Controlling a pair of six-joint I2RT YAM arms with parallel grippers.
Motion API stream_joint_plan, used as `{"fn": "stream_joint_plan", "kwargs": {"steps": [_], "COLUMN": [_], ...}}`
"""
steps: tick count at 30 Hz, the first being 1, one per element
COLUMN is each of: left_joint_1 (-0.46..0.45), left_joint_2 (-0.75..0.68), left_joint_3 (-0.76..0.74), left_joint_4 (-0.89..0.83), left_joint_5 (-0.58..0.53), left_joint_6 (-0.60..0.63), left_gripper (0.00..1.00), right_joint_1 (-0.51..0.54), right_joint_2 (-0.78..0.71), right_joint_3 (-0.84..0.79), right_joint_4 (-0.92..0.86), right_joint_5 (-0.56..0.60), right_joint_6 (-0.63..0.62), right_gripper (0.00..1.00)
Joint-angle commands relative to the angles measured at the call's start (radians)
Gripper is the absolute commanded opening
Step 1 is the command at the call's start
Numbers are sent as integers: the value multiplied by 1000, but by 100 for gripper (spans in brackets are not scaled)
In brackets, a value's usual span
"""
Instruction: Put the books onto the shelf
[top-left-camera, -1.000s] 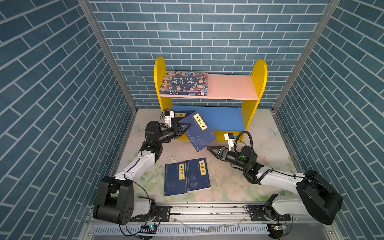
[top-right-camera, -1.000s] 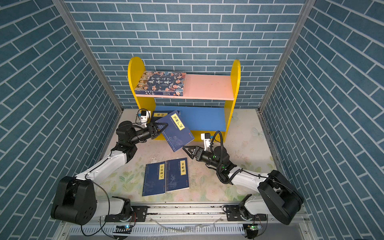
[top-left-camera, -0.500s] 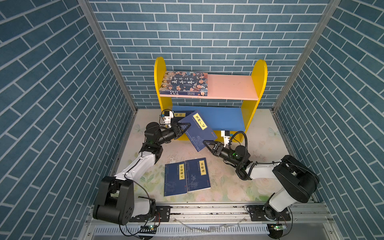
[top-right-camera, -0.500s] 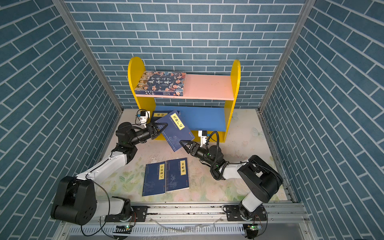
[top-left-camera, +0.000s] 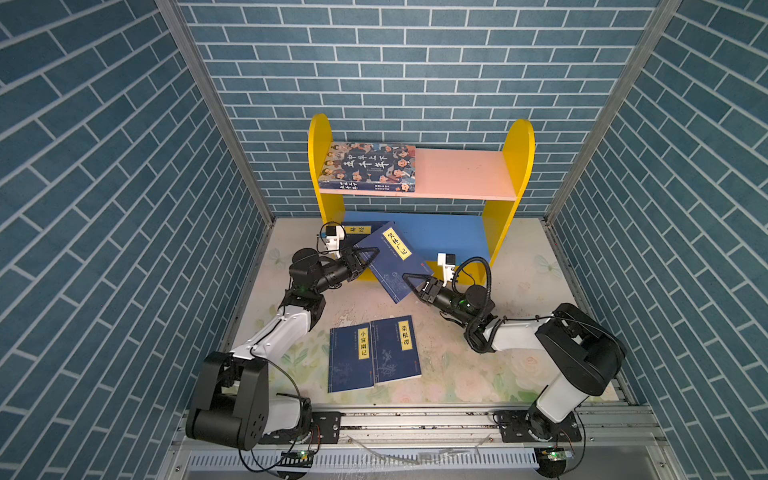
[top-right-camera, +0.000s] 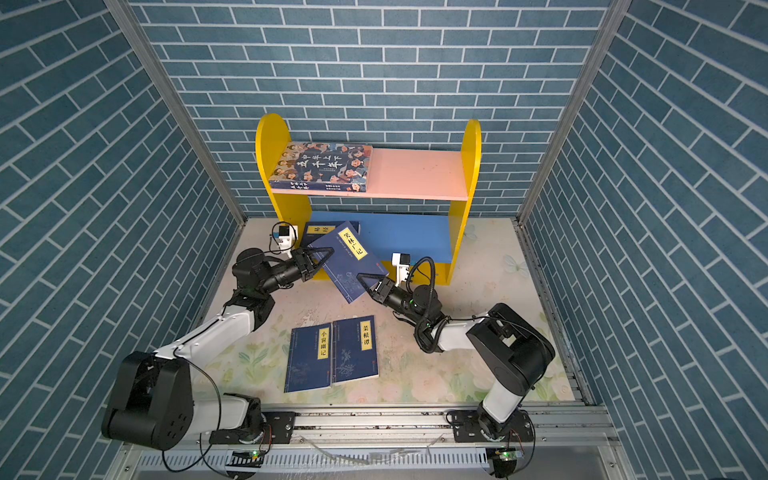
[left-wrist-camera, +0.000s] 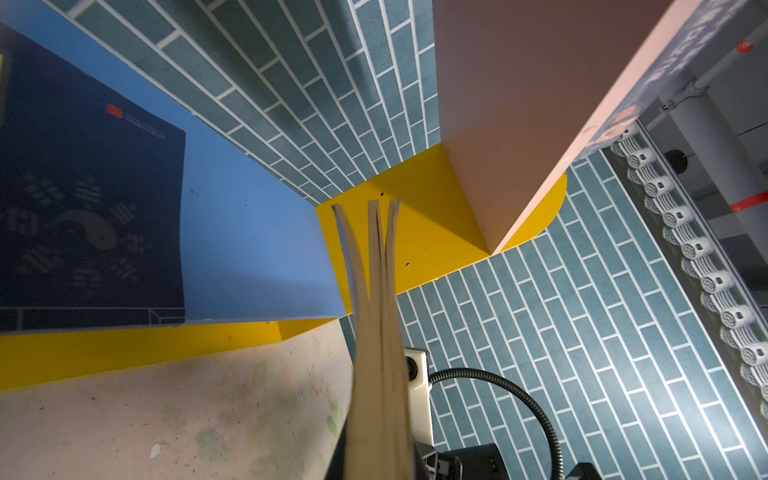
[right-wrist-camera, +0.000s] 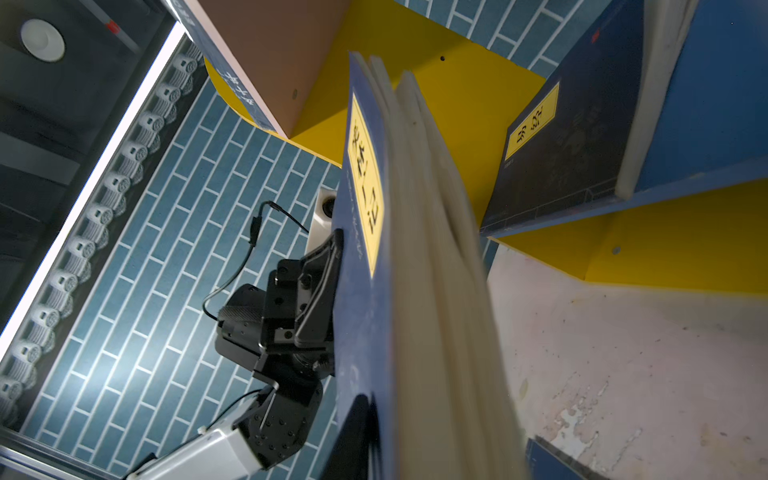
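Both top views: bright, even overhead light, sharp across the frame. Shadows on the pale floral tabletop (top-left-camera: 519, 374) faint, soft-edged. Brick lines splay toward the frame edges, a wide-lens stretch.

Left wrist view: underside of the pink upper board (left-wrist-camera: 519, 83) of the yellow-sided wooden shelf (left-wrist-camera: 436, 232) falls dim brown, upper right.

Right wrist view: long white light strip (right-wrist-camera: 95, 172) blown out, upper left; pale glare patch on the wall, lower left.

Both wrist views: page edges of the navy book with a yellow title label (right-wrist-camera: 365, 174) smeared and out of focus, bottom centre.
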Motion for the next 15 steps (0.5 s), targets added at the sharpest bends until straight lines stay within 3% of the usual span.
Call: {"fn": "stream_joint_plan", "kwargs": {"steps": [1, 3, 6, 9, 13, 15], "left_joint_1": [0, 0, 4, 37, 88, 98], "left_joint_2": [-27, -31, -52, -84, -129, -144], "left_joint_3": [-11, -12, -9, 1, 40, 63], "left_joint_4": [14, -19, -84, -224, -423, -516], "left_joint_5": [17, 28, 70, 113, 155, 187], "left_joint_6": [21, 61, 150, 245, 389, 447], "left_gripper": [0, 11, 40, 62, 73, 83], "right_joint_1": [6, 3, -17, -65, -136, -173], "right_joint_2": [9, 7, -12, -42, -107, -152], "right_joint_3": [36, 30, 2, -42, -82, -96], "right_joint_4": [57, 53, 51, 46, -28, -83], "right_joint_5": [-10, -23, -51, -120, -273, -352], "right_joint_6": [-2, -8, -18, -11, -10, -23], "right_gripper": [9, 1, 0, 0, 0, 0]}}
